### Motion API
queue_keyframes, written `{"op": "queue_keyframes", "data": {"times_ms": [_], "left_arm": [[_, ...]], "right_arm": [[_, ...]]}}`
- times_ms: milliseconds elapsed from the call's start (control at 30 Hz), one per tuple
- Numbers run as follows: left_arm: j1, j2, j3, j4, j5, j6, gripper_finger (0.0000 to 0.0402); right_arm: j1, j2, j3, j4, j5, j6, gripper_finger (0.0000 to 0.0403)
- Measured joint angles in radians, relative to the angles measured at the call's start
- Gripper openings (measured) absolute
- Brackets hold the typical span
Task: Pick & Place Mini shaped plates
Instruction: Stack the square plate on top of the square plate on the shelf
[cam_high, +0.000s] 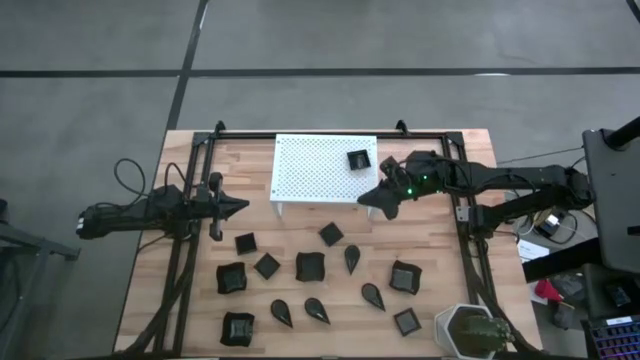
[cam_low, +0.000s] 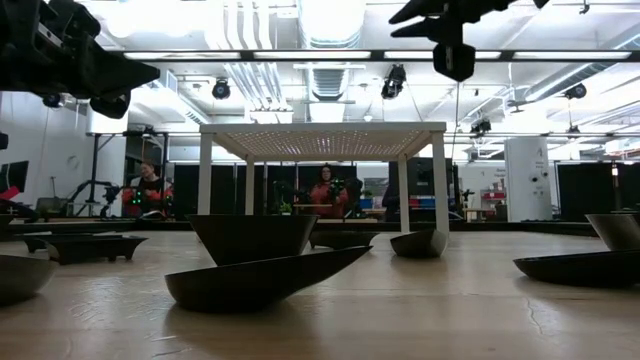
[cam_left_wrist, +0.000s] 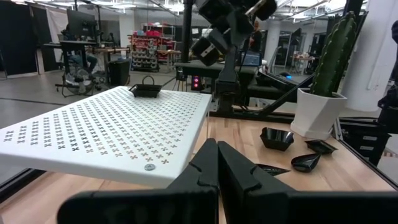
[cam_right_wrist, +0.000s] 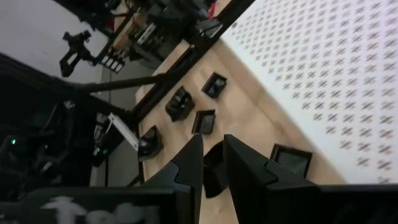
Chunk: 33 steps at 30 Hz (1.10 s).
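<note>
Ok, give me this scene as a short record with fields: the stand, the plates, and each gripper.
stand: white perforated stand at the table's back middle
on stand: one small black square plate, near its right back corner
on table: the other black plates spread in front of the stand
left gripper: shut, empty, left of the stand
right gripper: holding a black plate, above the stand's right front corner

Thirteen black plates (cam_high: 310, 266) visible: nine square, four teardrop. One sits on the single white stand (cam_high: 310, 170). One potted cactus (cam_high: 470, 330).
</note>
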Motion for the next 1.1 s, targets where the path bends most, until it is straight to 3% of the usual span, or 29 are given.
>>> {"op": "queue_keyframes", "data": {"times_ms": [567,1100], "left_arm": [[0.0,0.0,0.0,0.0,0.003,0.0,0.0],[0.0,0.0,0.0,0.0,-0.001,0.0,0.0]], "right_arm": [[0.265,0.169,-0.003,-0.006,0.011,-0.02,0.0052],[0.298,0.386,-0.003,-0.005,0.102,0.115,0.0052]]}}
